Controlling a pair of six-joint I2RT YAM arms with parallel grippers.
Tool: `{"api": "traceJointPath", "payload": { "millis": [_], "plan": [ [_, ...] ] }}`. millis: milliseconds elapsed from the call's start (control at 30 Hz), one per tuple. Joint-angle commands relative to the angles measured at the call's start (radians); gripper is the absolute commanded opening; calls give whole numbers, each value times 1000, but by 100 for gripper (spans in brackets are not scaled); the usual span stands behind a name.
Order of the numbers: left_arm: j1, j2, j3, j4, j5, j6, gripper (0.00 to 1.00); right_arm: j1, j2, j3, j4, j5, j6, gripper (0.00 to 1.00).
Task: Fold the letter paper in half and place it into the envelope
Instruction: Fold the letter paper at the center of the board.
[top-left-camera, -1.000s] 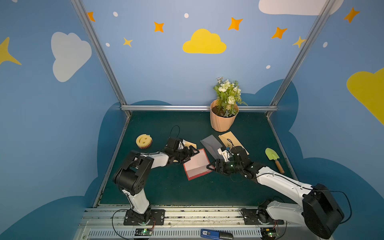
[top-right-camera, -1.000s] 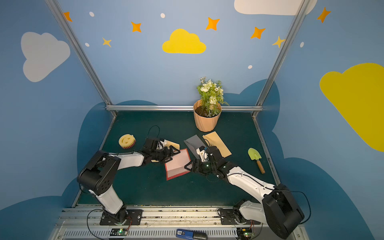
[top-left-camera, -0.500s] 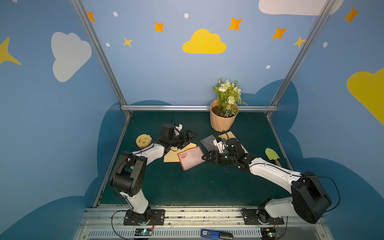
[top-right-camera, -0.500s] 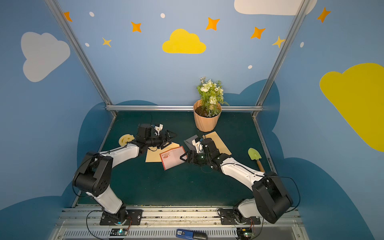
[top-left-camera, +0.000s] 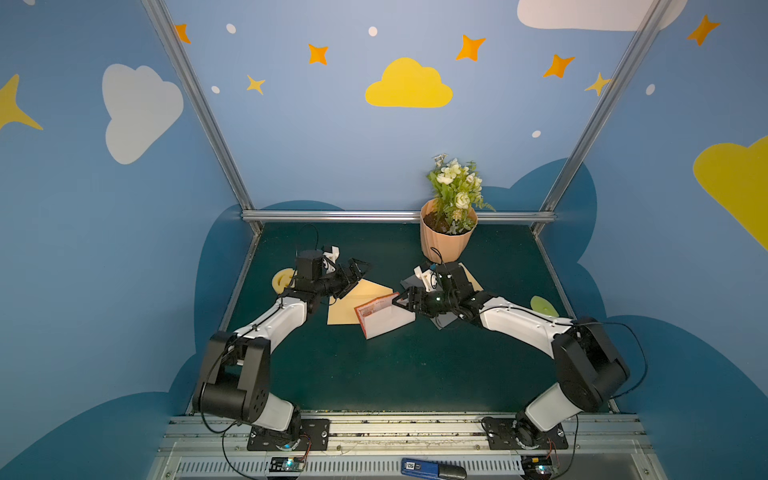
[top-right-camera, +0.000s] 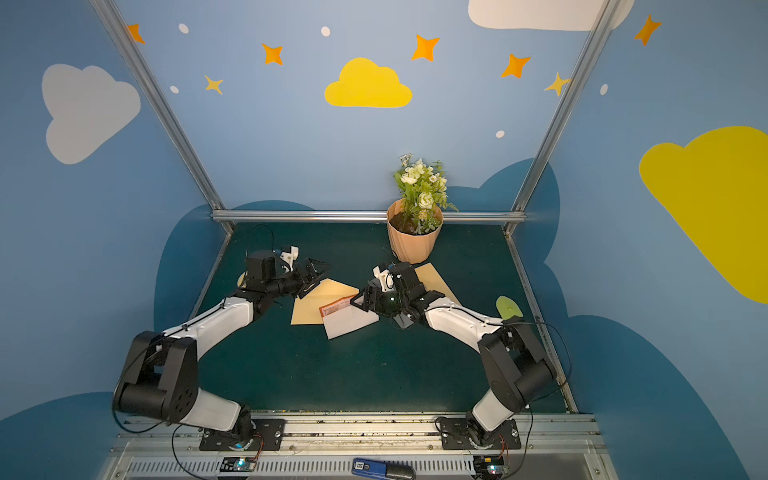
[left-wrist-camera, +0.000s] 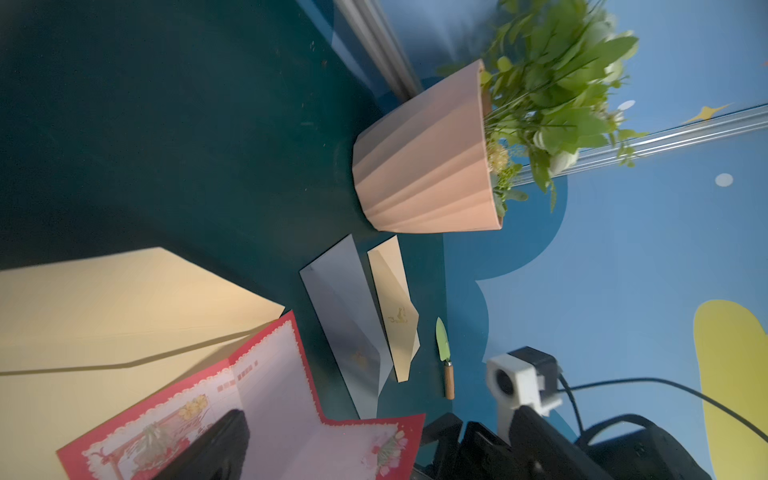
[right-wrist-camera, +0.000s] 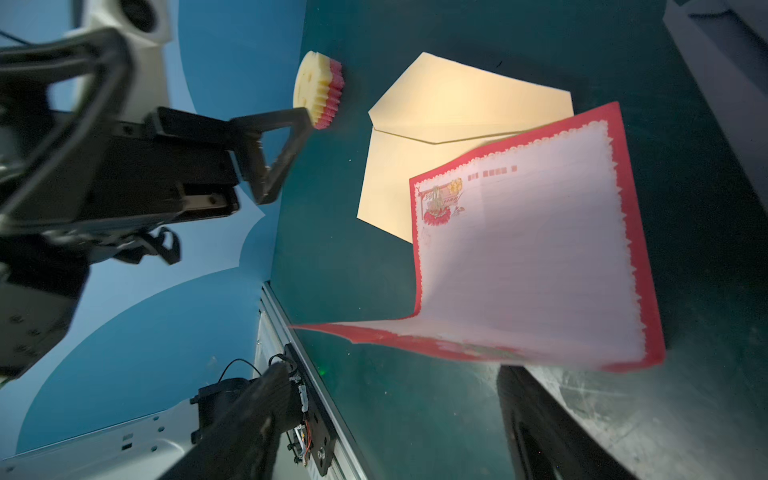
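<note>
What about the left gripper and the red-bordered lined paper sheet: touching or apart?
Apart. The right wrist view shows bare green table between the left gripper and the red-bordered paper.

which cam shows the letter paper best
The right wrist view: the letter paper fills much of the frame, its lined face and red border clear. The left wrist view shows only part of it, cut off by the frame. In both top views it is small, mostly its white back.

Both arms stretch forward from their bases and bend inward, so the wrists face each other. The left gripper holds its jaws wide apart. The right gripper sits lower, jaws also apart.
</note>
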Motion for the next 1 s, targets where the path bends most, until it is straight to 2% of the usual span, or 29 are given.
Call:
{"api": "traceJointPath", "payload": {
  "millis": [0,267,467,733,967],
  "plan": [
    [9,-62,-34,-93,-49,55,99,7,75,54,6,-12,-26,78],
    [-2,-256,-158,-173,-70,43,99,15,268,166,-15,-18,-48,77],
    [-79,-332,-200,-178,-130,6,100,16,333,201,-58,21,-60,76],
    [-205,-172,-177,-37,-145,-41,100,7,285,189,-95,64,-74,75],
    [-276,33,-121,67,-156,-76,100,-11,262,133,-90,74,-67,66]
  ]
}}
